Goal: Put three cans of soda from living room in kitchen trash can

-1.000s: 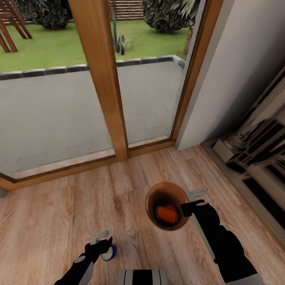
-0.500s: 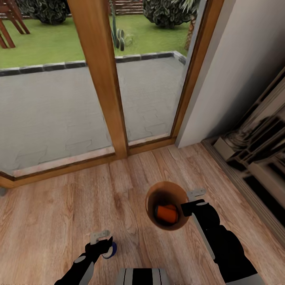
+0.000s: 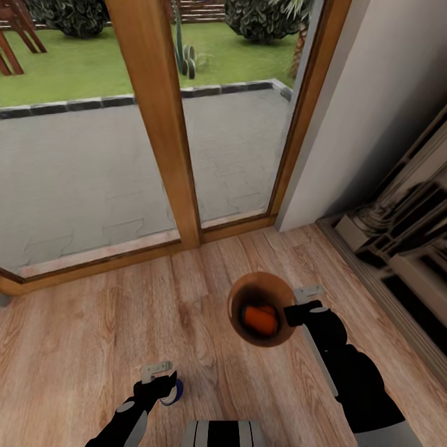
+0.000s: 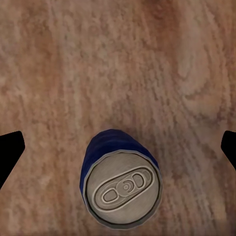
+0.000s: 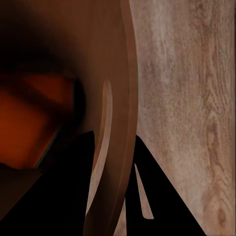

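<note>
- Head view: the right hand (image 3: 297, 305) pinches the trash can (image 3: 239, 298) rim; orange soda (image 3: 259, 318), probably two cans, lies inside.
- The left hand (image 3: 162, 380) is open above the blue can (image 4: 121, 184).
- Next: drop it into the bin.

The head camera looks steeply down from high over the wood floor (image 3: 81, 329) (shared by both close, downward-facing wrist cameras).

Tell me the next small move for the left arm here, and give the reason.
Probably lower the open left gripper around the blue soda can and grip it, to carry it across to the trash can that the right gripper holds by its rim, then release it. An orange can already lies inside, and the bin's mouth faces up, beside the right arm.
</note>
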You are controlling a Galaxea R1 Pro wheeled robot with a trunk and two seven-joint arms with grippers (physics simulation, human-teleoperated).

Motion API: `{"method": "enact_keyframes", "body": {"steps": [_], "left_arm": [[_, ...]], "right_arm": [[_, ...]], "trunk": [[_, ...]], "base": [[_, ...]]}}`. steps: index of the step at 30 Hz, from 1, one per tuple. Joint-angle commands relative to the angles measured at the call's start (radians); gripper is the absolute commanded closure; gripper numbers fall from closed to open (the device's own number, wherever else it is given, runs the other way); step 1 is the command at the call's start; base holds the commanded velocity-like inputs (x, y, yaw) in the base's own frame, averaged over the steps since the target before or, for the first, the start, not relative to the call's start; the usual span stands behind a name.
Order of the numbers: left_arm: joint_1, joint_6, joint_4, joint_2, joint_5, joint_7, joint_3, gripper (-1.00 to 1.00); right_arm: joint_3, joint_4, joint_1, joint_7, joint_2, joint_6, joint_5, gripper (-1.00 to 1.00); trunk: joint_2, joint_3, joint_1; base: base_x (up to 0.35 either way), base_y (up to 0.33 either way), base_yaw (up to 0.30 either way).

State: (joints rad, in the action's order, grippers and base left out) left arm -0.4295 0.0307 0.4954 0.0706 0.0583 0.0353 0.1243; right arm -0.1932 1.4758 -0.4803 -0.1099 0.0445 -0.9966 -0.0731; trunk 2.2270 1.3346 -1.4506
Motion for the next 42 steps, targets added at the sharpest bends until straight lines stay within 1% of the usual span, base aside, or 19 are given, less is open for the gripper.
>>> {"method": "enact_keyframes", "body": {"steps": [1,18,22,25,33,42], "left_arm": [[0.000,0.000,0.000,0.000,0.000,0.000,0.000,-1.00],[0.000,0.000,-0.001,0.001,0.000,0.000,0.000,-1.00],[0.000,0.000,-0.001,0.002,0.000,0.000,-0.005,-1.00],[0.000,0.000,-0.001,0.002,0.000,0.000,-0.019,-1.00],[0.000,0.000,-0.001,0.002,0.000,0.000,-0.026,-1.00],[0.000,0.000,0.000,0.002,0.000,0.000,-0.026,-1.00]], "right_arm": [[0.000,0.000,-0.002,0.002,0.000,0.000,0.010,1.00],[-0.001,0.001,-0.006,0.002,-0.001,-0.001,0.010,1.00],[-0.001,0.001,-0.006,0.002,-0.002,-0.001,0.010,1.00],[-0.001,0.001,-0.006,0.002,-0.003,-0.001,0.010,1.00],[-0.002,0.001,-0.006,0.002,-0.003,-0.001,0.010,1.00],[-0.002,0.001,-0.006,0.002,-0.003,0.000,0.010,1.00]], "trunk": [[0.000,0.000,0.000],[0.000,0.025,0.000],[0.000,0.031,0.000],[0.000,0.036,0.000],[0.000,0.048,0.000],[0.000,0.052,0.000]], "base": [[0.000,0.000,0.000],[0.000,0.000,0.000],[0.000,0.000,0.000],[0.000,0.000,0.000],[0.000,0.000,0.000],[0.051,0.000,0.000]]}}
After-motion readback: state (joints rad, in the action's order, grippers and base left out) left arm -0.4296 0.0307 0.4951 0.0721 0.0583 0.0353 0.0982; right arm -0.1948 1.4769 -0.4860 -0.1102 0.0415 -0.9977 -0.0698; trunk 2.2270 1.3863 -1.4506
